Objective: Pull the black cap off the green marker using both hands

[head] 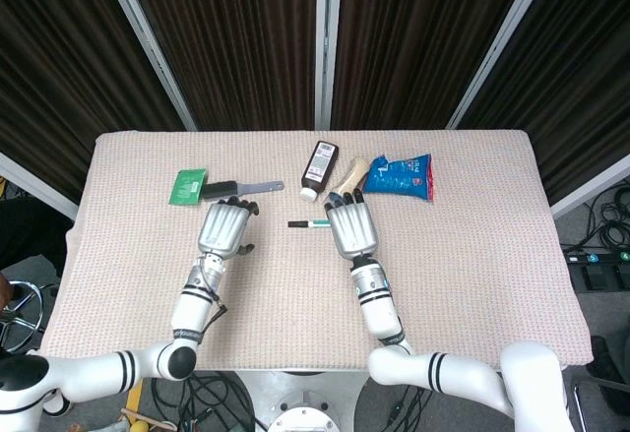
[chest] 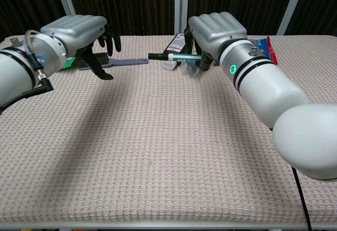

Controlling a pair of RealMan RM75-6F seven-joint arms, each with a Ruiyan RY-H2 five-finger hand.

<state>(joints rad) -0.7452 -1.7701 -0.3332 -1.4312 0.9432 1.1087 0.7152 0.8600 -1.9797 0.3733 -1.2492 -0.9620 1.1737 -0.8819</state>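
Green along its barrel, the marker (chest: 181,57) lies level in the right hand (chest: 217,31), raised above the woven table cloth (chest: 158,152), with its black cap (chest: 156,56) sticking out to the left, bare of any grip. That hand's fingers are wrapped around the barrel. To the left, the left hand (chest: 80,28) hangs apart from the cap, fingers spread and holding nothing. Behind them at the far side lie a black brush (head: 236,190), a dark bottle (head: 318,168) and a blue packet (head: 399,175).
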